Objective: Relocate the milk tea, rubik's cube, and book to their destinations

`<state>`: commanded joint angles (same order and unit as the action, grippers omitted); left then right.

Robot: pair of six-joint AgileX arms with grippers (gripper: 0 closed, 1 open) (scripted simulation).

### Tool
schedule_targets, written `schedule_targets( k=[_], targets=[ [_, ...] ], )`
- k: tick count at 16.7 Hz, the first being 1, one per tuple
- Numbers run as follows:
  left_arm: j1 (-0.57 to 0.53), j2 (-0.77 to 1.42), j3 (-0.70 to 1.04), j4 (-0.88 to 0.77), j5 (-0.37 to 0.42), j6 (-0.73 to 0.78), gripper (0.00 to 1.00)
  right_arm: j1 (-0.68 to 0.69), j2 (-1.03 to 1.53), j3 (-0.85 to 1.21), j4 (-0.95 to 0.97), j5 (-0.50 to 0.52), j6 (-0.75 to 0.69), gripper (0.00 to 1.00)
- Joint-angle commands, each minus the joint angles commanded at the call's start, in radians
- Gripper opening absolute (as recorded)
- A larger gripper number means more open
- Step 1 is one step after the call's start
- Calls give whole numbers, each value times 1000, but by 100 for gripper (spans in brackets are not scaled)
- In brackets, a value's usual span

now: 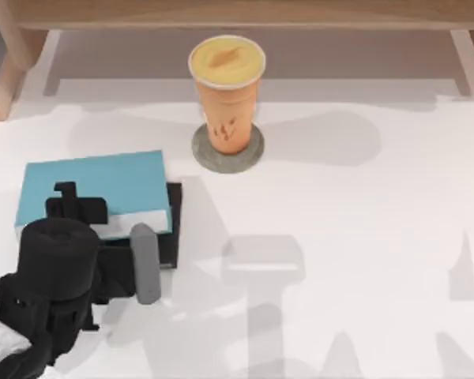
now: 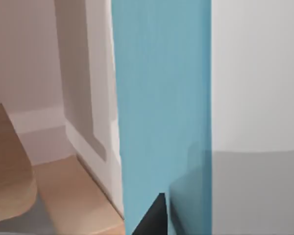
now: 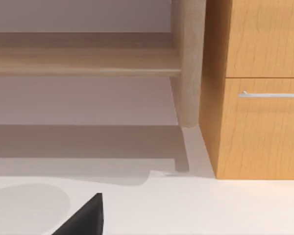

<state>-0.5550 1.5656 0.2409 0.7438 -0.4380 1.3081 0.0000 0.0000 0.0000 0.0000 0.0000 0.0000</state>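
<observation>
The milk tea (image 1: 227,87), an orange-tan cup with a pale yellow lid, stands upright on a round grey coaster (image 1: 201,154) at the back middle of the table. At the left lies the light blue book (image 1: 103,183), its white page edges (image 1: 148,219) facing the front. My left gripper (image 1: 77,209) is over the book's front edge and shut on it. In the left wrist view the blue cover (image 2: 161,107) runs close past the camera with a dark fingertip (image 2: 154,220) against it. The rubik's cube is out of view. A dark finger of my right gripper (image 3: 83,220) shows in the right wrist view.
A black object (image 1: 174,229) pokes out from under the blue book's right side. A wooden shelf (image 1: 237,14) runs along the back edge. A wooden cabinet with a metal drawer handle (image 3: 269,94) stands beside a shelf opening (image 3: 83,54).
</observation>
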Motion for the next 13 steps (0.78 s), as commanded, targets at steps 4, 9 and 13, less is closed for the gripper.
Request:
schedule_targets(
  k=[4,9,13],
  targets=[
    [6,-10,10,4,-1,4,0,0,0,0,0,0,0,100],
    [11,29,12,21,10,7,0,0,0,0,0,0,0,100],
    [11,30,12,21,10,7,8,0,0,0,0,0,0,100]
  ],
)
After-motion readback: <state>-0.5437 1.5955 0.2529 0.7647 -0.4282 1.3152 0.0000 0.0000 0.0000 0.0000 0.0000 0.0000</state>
